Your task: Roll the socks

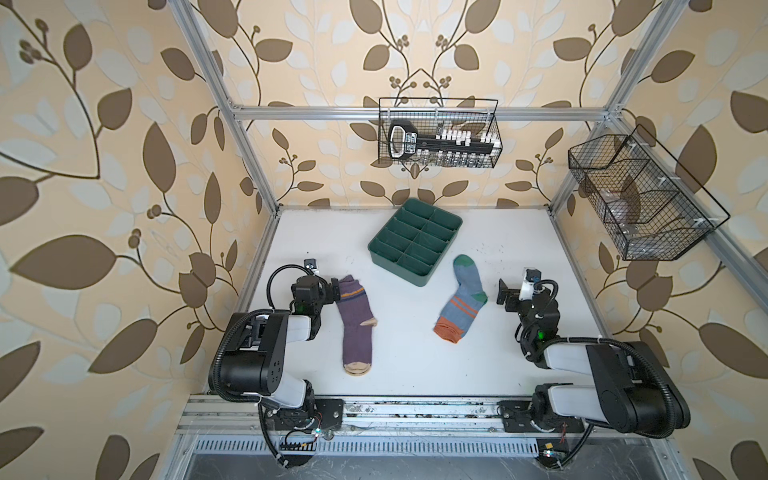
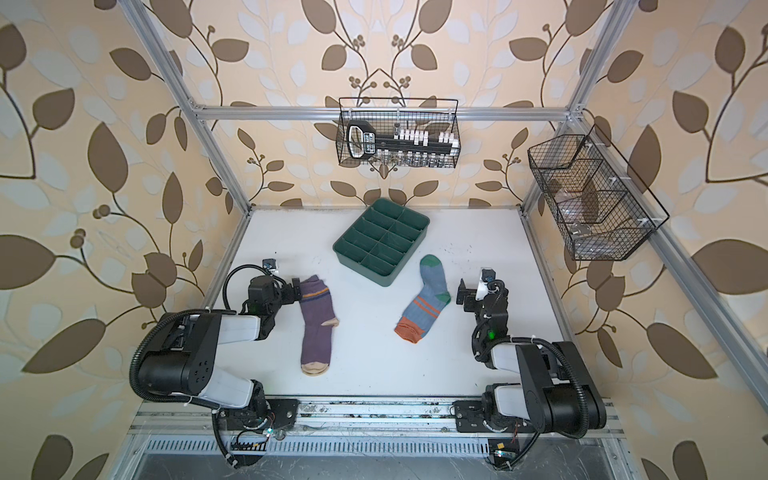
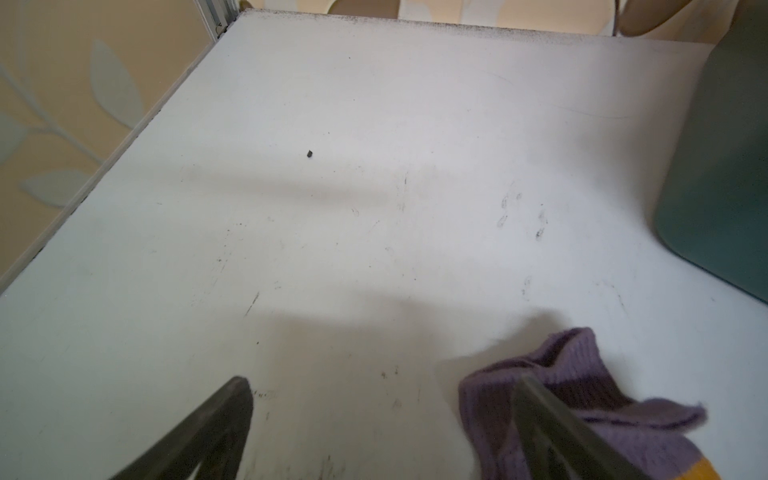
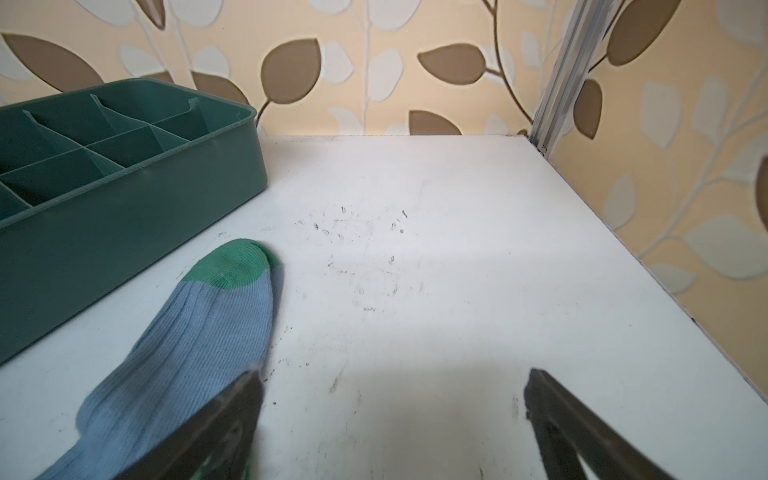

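Top views, both of them, show a scuffed white table inside an aluminium frame, with leaf-patterned wallpaper all round and two wire baskets hung high up. A green divided tray sits toward the back. The purple sock lies flat and unrolled on the left, with its striped cuff away from the arms' bases, its tan heel out to the right and its tan toe nearest the bases. The grey-blue sock lies bent in the middle, unrolled; its green toe is just beside the tray's near corner and its orange cuff is nearest the bases. The left gripper is at the purple cuff's edge, and the right gripper stands just beside the grey-blue heel, apart from it. Left wrist view: marked white surface, wallpaper beyond, the tray's wall at one side. The rumpled purple cuff lies partly between the fingers, which are spread wide and grasp nothing; I cannot tell whether one touches the fabric. Right wrist view: the table's corner, a frame post and the tray's compartments. The ribbed blue foot runs up to its green toe, and the jaws are fully released with bare table between them; one finger overlaps the sock.
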{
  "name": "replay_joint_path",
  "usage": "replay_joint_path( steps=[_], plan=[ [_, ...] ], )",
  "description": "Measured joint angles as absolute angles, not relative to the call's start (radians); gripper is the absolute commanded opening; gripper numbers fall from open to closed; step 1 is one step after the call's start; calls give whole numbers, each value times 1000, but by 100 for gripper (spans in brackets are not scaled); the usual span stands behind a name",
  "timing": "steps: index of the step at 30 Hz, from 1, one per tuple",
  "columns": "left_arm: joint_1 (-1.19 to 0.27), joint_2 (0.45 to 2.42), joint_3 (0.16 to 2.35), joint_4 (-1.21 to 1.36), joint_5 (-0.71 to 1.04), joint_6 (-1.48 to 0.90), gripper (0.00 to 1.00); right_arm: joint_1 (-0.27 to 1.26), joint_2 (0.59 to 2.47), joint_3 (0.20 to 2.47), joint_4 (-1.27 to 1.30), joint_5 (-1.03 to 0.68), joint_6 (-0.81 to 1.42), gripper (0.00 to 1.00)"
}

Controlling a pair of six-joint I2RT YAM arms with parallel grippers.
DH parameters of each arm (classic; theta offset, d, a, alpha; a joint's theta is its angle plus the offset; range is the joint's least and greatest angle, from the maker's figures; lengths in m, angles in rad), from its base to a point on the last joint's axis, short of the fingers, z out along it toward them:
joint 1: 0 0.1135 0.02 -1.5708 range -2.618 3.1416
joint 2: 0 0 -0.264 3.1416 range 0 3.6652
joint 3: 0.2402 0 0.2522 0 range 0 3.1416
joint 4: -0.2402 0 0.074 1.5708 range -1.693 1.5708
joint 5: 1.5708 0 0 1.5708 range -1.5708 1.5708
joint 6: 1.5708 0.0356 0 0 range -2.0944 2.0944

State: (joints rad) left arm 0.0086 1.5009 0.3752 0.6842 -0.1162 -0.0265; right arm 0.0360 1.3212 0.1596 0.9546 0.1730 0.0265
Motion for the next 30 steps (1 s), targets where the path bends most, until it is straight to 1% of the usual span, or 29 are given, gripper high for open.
replay_joint_path(
  steps=[3,6,9,10,12,15,19,23,27,30],
  plan=[
    [9,1461,429,552,-138,-33,99,35,1212,238,767,202,39,100],
    [9,1358,529,408,-149,-50,99,30,1055,360,621,228,77,100],
    [9,1220,638,279,-146,-129,99,27,921,495,468,259,196,100],
    [9,1176,698,212,-151,-202,99,23,895,552,392,279,269,100],
    [8,1124,798,113,-168,-334,99,-4,887,664,246,285,399,100],
    [7,1050,865,47,-144,-496,99,-98,945,778,121,150,540,100],
    [-35,992,834,-16,-67,-593,97,-130,1010,741,12,-15,617,100],
    [-127,990,828,-154,-15,-580,96,-130,923,646,-75,-101,643,100],
    [-192,960,828,-295,1,-535,95,-148,850,635,-75,-175,660,100],
    [-218,915,829,-385,-7,-503,93,-106,847,635,-67,-191,656,100]
  ],
)
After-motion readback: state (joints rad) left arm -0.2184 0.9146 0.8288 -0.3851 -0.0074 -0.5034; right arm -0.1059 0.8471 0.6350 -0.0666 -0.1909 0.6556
